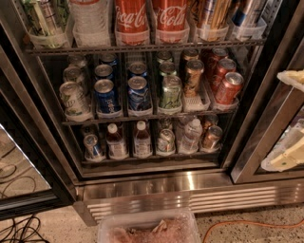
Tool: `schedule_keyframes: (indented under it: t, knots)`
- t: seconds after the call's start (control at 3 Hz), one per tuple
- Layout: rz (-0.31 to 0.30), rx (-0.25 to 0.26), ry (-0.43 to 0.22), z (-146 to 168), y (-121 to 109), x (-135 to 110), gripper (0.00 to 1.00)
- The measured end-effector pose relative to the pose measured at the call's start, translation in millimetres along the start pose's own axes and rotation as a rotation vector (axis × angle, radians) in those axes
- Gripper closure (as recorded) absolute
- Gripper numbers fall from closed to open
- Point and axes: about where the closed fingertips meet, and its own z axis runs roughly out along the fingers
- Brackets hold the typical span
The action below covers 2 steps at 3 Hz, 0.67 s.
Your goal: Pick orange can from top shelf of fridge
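The fridge (156,187) stands with its door open and shows dark wire racks. The top shelf (142,47) carries clear plastic trays with red Coca-Cola cans (132,19) in the middle rows. The orange can (209,13), shiny orange-gold, stands in a tray right of the Coca-Cola cans; its top is cut off by the picture's edge. My gripper (289,118), cream-coloured, is at the far right edge, in front of the door frame. It is well right of and below the orange can and holds nothing that I can see.
The middle rack holds blue Pepsi cans (107,95), green cans (170,90), a brown-copper can (194,76) and red cans (229,88). The lower rack holds small bottles (141,140). A clear bin (147,228) sits on the floor in front. An orange cable (251,223) and black cables (19,230) lie on the floor.
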Motion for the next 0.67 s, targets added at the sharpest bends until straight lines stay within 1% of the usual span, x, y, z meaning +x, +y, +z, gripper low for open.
schedule_keyframes:
  t: [0.33, 0.67]
  knots:
    - [-0.023, 0.072, -0.067, -4.7, -13.8, -13.0, 0.00]
    - [-0.023, 0.072, -0.067, -4.7, -13.8, -13.2, 0.00]
